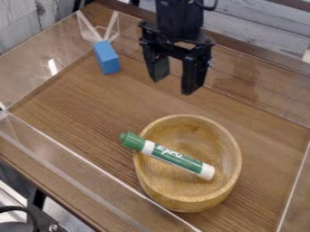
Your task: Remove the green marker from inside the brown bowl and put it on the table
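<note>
The green marker (168, 155) lies slanted across the brown bowl (194, 190), its green cap poking over the bowl's left rim and its other end resting inside. The bowl stands on the wood-grain table (85, 104) toward the near right. My gripper (173, 81) hangs above the table behind the bowl, pointing down, its two black fingers spread apart with nothing between them. It is well clear of the marker and the bowl.
A blue rectangular block (108, 58) stands at the back left of the table. Clear plastic walls (72, 159) border the tabletop on all sides. Bare wood lies left of the bowl.
</note>
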